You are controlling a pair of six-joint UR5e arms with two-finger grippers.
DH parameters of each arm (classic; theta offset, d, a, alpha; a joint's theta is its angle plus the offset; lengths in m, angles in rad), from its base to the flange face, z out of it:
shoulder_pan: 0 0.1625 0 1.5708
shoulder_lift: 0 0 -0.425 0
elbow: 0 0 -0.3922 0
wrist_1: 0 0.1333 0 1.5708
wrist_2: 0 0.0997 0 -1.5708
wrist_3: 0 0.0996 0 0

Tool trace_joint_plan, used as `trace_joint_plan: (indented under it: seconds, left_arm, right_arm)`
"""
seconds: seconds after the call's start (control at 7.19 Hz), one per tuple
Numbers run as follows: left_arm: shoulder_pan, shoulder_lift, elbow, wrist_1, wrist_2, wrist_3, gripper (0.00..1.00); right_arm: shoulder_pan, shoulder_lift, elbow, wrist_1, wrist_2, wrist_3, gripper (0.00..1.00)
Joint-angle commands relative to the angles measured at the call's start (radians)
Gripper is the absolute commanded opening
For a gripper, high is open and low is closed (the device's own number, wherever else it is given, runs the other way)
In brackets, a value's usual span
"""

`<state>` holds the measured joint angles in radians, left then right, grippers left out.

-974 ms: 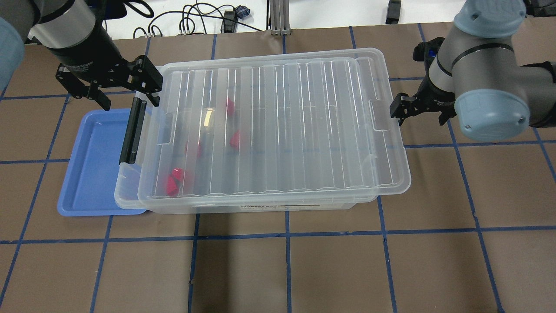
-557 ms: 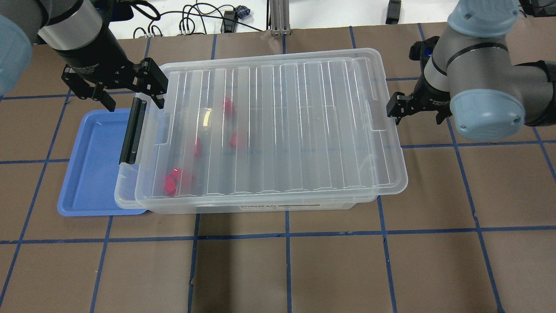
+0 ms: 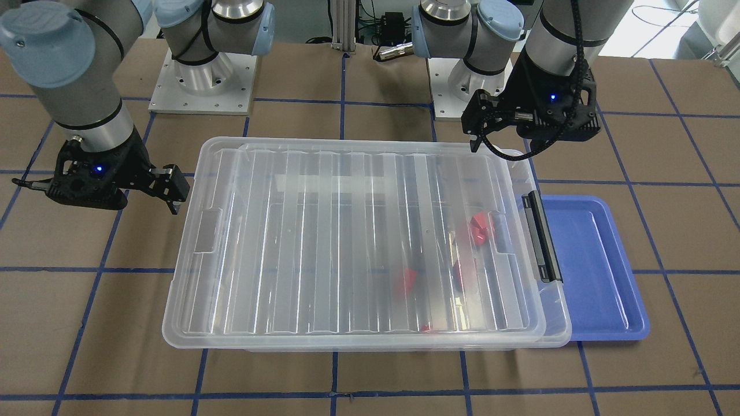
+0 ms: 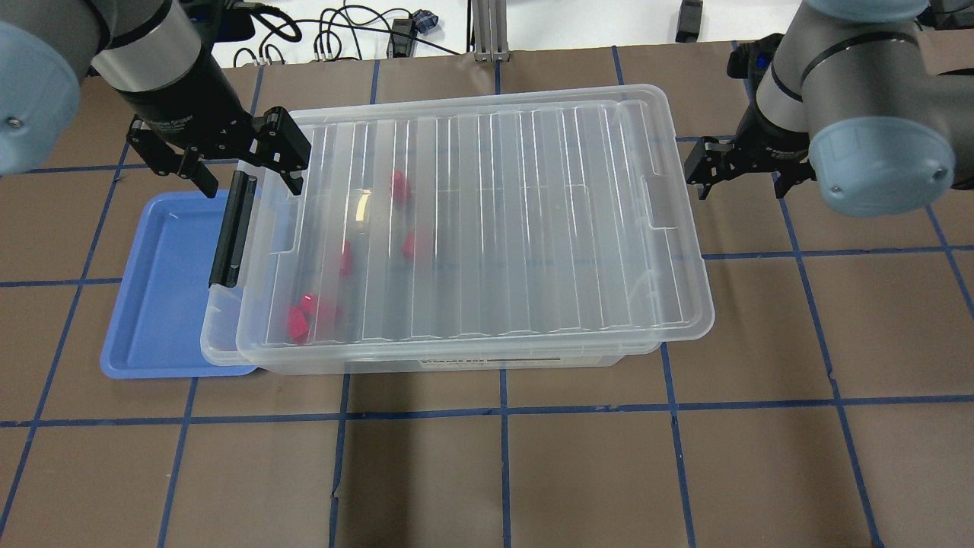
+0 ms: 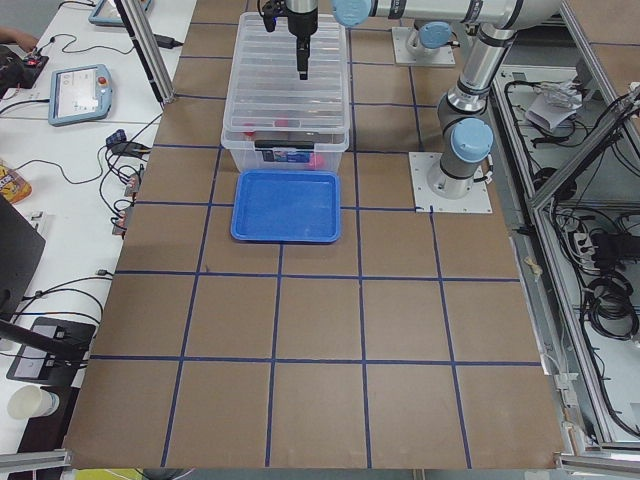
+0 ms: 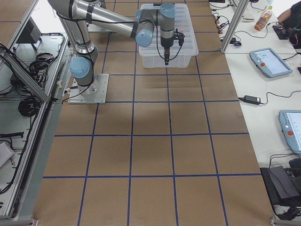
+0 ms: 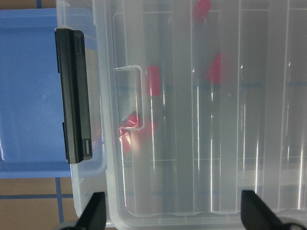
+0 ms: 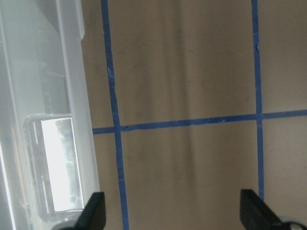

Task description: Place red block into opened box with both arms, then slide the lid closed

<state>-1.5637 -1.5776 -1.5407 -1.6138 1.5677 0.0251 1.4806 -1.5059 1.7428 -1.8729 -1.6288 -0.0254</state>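
Note:
The clear box (image 4: 221, 342) sits mid-table with the ridged lid (image 4: 533, 228) lying on top. The lid is offset toward the right end and leaves a narrow strip by the black latch (image 4: 230, 228) uncovered. Several red blocks (image 4: 401, 186) lie inside and show through the lid near the latch end (image 7: 152, 80). My left gripper (image 4: 245, 169) hovers open over the box's far latch-end corner; its fingers (image 7: 93, 213) hold nothing. My right gripper (image 4: 742, 179) stands open just off the lid's right end, over bare table (image 8: 192, 96), not touching it.
A blue tray (image 4: 156, 304) lies partly under the box's latch end. Cables (image 4: 342, 34) and a metal post run along the far table edge. Both arm bases (image 3: 202, 75) stand behind the box. Brown table with blue grid tape surrounds it.
The lid slid slightly toward the latch end, then stopped. My right gripper rose a little beside the lid's right end. My left gripper shifted right over the box's corner.

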Motion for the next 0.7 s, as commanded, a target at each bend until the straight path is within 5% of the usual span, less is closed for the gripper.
trace_joint_plan:
  seconds: [0.0, 0.56]
  left_arm:
    - [-0.001, -0.001, -0.001, 0.0, 0.0, -0.001, 1.0]
    - [-0.001, 0.007, -0.003, -0.003, -0.002, -0.004, 1.0]
  right_arm:
    - [0.042, -0.026, -0.164, 0.246, 0.003, 0.019, 1.0]
    - [0.11, -0.033, -0.187, 0.258, 0.007, 0.128, 1.0]
